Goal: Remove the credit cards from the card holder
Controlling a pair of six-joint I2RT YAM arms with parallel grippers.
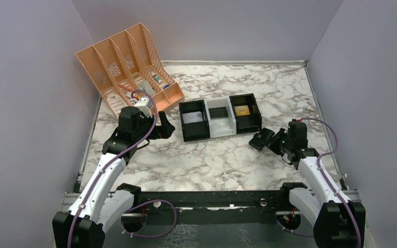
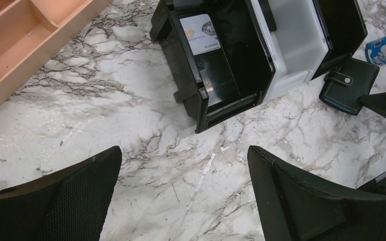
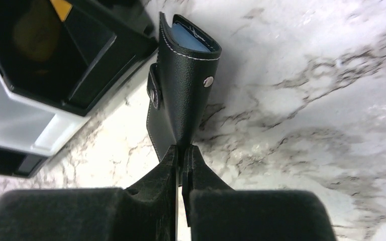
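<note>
Right pincer [image 3: 182, 153]: clamped on one edge of the card holder [image 3: 181, 100].
Left pincer [image 2: 183, 160]: spread wide above the surface [image 2: 105, 100].
Card holder: located just beside the tray [image 1: 194, 135].

Left arm bends forward, its end effector [image 2: 185, 193] pointing more sideways than down with fingers spread wide. Right arm lies low, its end effector [image 3: 182, 153] pinched tight on the card holder [image 3: 181, 100].

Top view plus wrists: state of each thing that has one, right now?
card holder: tab unsnapped, gaping slightly, pinched at one edge
right gripper: shut on card holder
left gripper: open, holding nothing
silver card: out, lying in left compartment of tray
gold card: out, lying in tray's right compartment
</note>
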